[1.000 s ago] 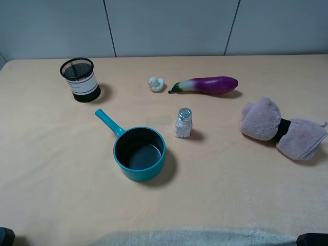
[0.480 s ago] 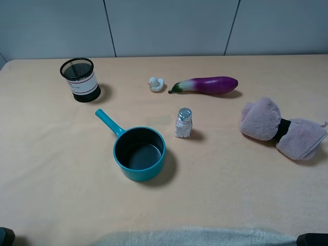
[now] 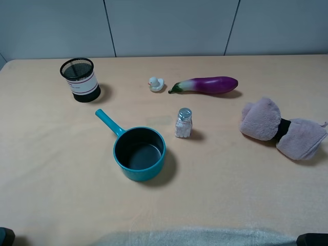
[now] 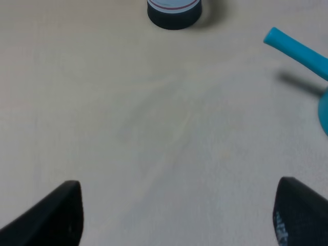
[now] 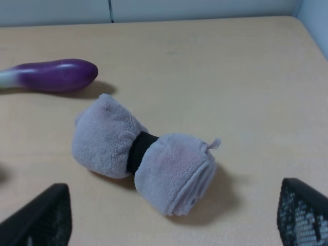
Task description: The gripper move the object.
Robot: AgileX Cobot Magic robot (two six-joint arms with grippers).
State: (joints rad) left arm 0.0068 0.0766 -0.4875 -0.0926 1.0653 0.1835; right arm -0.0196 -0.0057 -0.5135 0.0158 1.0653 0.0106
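In the exterior high view both arms were almost wholly out of frame: only a dark scrap of the left gripper (image 3: 5, 237) showed at the lower left corner and a sliver of the right gripper (image 3: 312, 239) at the lower right.

The left wrist view cut its fingertips (image 4: 56, 215) off at the bottom edge. At the top edge only the base of the mesh cup (image 4: 174, 10) showed, and the right edge sliced through the teal pan (image 4: 302, 51), leaving its handle and a bit of rim.

In the right wrist view the fingertips (image 5: 41, 218) were likewise cropped, and the eggplant (image 5: 48, 74) ran off the left edge.

The toy duck (image 3: 156, 83) was too small for any detail.
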